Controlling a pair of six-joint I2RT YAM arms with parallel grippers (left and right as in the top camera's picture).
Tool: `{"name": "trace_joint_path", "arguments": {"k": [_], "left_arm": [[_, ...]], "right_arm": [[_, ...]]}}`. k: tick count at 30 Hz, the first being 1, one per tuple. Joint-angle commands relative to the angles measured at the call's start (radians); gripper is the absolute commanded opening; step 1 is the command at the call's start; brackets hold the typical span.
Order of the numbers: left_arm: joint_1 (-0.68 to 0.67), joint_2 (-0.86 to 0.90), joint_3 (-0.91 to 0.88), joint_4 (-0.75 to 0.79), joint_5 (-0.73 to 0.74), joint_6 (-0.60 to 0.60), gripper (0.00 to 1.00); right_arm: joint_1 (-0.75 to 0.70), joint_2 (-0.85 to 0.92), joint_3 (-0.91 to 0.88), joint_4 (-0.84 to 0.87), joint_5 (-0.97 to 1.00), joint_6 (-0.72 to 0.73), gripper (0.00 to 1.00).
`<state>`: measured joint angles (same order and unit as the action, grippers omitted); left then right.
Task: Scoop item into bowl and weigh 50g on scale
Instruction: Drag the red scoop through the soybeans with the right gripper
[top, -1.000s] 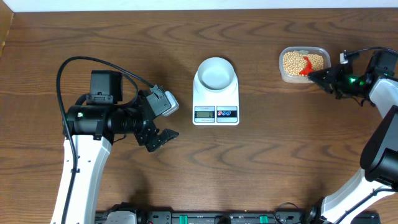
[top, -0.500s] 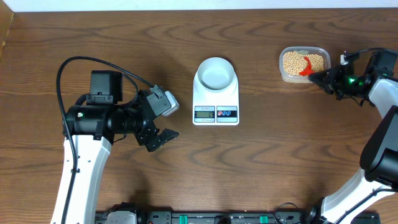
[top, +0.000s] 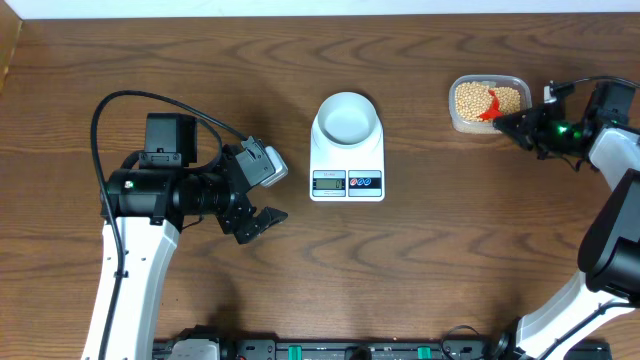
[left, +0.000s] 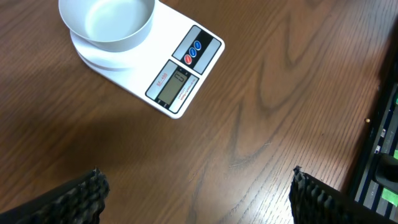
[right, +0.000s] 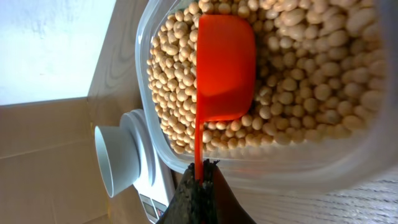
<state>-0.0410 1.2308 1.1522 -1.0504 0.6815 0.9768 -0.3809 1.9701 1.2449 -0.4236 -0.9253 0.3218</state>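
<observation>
While my right gripper (right: 198, 183) pinches the scoop (right: 224, 68), its cup sits on the beans (right: 174, 87). My left gripper (left: 199, 190) gapes wide, empty.

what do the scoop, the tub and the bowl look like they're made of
Scoop: likely plastic, uniform bright orange with a smooth, slightly matte face. Tub: clear plastic, since the beans show through its glossy wall. Bowl: smooth pale white, faint sheen; plastic or glazed ceramic, the look leaves it open.
</observation>
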Motion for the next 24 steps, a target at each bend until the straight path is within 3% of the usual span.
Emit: {"name": "trace_joint_path", "arguments": {"k": [1,7,14,24], "left_arm": [[0.003,0.006,0.018,-0.003,0.003,0.014,0.95],[0.003,0.005,0.018,-0.003,0.003,0.014,0.96],[0.003,0.005,0.018,-0.003,0.003,0.014,0.95],[0.003,0.005,0.018,-0.003,0.003,0.014,0.95]], "right_arm": [[-0.020,0.013,-0.018,-0.003,-0.072,-0.055,0.01],[-0.037,0.042,-0.028,-0.002,-0.108,-0.054,0.01],[-0.036,0.192,-0.029,0.072,-0.230,-0.004,0.01],[-0.082,0.188,-0.028,0.069,-0.255,-0.004,0.01]]}}
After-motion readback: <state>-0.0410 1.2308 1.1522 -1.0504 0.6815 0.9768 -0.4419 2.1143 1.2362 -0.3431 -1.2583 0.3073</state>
